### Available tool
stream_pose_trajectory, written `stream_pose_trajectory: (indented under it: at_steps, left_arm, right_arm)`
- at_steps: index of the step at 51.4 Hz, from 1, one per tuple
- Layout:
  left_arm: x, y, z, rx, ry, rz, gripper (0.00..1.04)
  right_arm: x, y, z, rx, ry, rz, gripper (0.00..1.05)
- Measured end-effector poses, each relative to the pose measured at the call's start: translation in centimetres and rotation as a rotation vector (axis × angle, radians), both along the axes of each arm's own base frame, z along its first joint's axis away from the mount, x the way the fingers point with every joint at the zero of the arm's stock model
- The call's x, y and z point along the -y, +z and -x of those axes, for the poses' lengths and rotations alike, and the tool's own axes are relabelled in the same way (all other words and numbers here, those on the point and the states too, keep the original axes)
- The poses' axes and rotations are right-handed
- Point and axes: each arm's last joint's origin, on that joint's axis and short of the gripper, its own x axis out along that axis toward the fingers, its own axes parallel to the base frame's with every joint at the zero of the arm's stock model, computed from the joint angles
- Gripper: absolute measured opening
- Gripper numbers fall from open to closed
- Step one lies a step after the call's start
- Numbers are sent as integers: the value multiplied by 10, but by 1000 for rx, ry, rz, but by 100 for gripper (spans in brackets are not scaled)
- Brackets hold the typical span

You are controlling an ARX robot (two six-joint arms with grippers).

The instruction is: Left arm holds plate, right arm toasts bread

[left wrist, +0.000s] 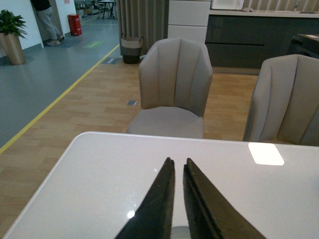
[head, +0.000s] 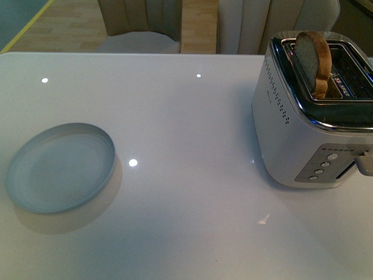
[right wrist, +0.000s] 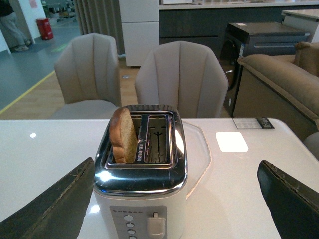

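The pale blue-grey plate point(head: 60, 167) lies on the white table at the left; neither gripper shows in the front view. The bread point(head: 313, 55) stands upright in the left slot of the silver toaster point(head: 309, 116) at the right, its rounded top sticking out. In the right wrist view the bread point(right wrist: 123, 135) sits in the toaster point(right wrist: 142, 179), straight ahead of my right gripper point(right wrist: 177, 191), whose dark fingers are wide apart and empty. My left gripper point(left wrist: 178, 162) is shut on nothing, high over the table; the plate does not clearly show there.
The toaster's lever point(right wrist: 154, 224) and round buttons point(right wrist: 130, 225) face my right gripper. Beige chairs point(left wrist: 173, 87) stand beyond the table's far edge point(left wrist: 149, 137). A sofa point(right wrist: 279, 84) stands at the right. The second toaster slot point(right wrist: 159, 139) holds nothing.
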Motion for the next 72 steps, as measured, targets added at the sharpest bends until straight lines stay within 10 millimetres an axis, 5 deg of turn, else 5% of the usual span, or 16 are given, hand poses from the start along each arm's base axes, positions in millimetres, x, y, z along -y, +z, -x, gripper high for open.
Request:
stream_pose_trajectory:
  at_steps: [37,72]
  left_arm:
    - [25,-11,66,5,-2,2,3]
    - [25,-4,93,29,-2,1,3]
  right_arm:
    - [0,0,0,0,0,0,96]
    - [0,0,0,0,0,0,96]
